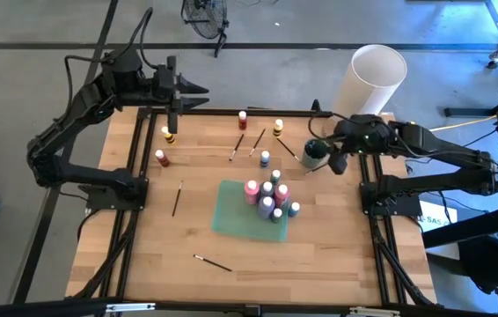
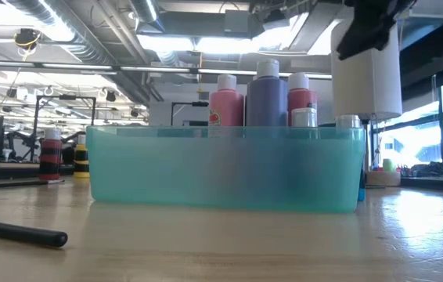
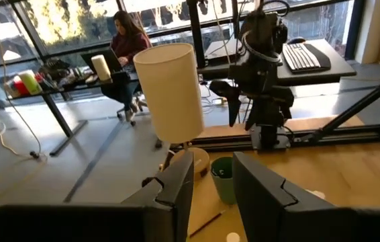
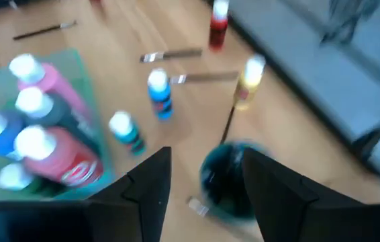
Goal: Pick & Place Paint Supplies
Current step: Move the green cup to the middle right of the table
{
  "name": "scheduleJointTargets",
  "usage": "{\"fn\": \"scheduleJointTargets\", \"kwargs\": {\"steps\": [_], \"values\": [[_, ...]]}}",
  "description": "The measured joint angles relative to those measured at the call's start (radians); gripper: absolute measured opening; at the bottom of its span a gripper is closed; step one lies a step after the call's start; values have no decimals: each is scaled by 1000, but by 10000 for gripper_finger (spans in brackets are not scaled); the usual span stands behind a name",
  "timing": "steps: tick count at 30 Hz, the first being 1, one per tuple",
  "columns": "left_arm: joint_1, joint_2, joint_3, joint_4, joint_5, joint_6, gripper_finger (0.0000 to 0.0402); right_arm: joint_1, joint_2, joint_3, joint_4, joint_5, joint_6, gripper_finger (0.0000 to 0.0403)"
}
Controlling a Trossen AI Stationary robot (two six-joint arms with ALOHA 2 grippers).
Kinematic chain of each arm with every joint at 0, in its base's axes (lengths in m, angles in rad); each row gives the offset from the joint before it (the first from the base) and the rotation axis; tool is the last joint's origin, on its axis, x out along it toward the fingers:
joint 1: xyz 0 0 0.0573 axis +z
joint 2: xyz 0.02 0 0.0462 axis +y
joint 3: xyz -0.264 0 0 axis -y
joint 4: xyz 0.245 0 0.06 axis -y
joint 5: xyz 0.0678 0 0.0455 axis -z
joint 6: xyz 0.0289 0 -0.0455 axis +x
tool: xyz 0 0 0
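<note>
Small plastic paint bottles (image 1: pixel 267 199) with white caps, pink, purple, red and blue, stand packed together in a translucent teal plastic tray (image 1: pixel 231 216) in the middle of the pale wooden desk (image 1: pixel 319 255); more bottles are outside it: a blue one (image 1: pixel 265 158) just beyond the tray, a yellow one (image 1: pixel 278 128) and a red one (image 1: pixel 243 118) near the far edge, and two more (image 1: pixel 164 146) at the left; thin dark-handled brushes (image 1: pixel 177 198) lie scattered flat on the wood. The right pincer (image 1: pixel 335 164) hovers over a small dark green cup (image 1: pixel 312 152) near the desk's right far corner, its fingers parted and holding nothing; a brush lies close to that cup, and a descent could well tip the light cup or roll the thin brush away. The left pincer (image 1: pixel 173 120) hangs at the far left edge, part open and empty. A tall smooth white cylinder (image 1: pixel 368 81) stands beyond the right arm.
</note>
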State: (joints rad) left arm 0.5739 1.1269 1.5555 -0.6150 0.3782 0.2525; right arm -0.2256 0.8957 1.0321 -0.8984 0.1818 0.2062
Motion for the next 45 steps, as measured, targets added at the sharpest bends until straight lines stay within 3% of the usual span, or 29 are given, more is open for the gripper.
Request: {"fn": "scheduleJointTargets", "kwargs": {"steps": [6,12,17,23,31,38,45], "values": [[-7,4,0,-18,0,-31,98,0,16,0,-55,-105,135,183],[-41,11,0,-38,2,-77,98,25,54,0,-122,-379,27,183],[-89,17,0,-50,2,-118,98,94,86,0,-208,-411,-131,183],[-132,19,0,-40,2,-154,98,159,127,-1,-221,-389,-365,183],[-167,36,0,-48,1,-172,98,197,250,-1,-224,-180,-694,183],[-190,35,0,-74,1,-180,98,193,408,-1,-224,-140,-875,183],[-218,34,0,-78,1,-219,98,192,513,-2,-198,17,-1087,183]]}}
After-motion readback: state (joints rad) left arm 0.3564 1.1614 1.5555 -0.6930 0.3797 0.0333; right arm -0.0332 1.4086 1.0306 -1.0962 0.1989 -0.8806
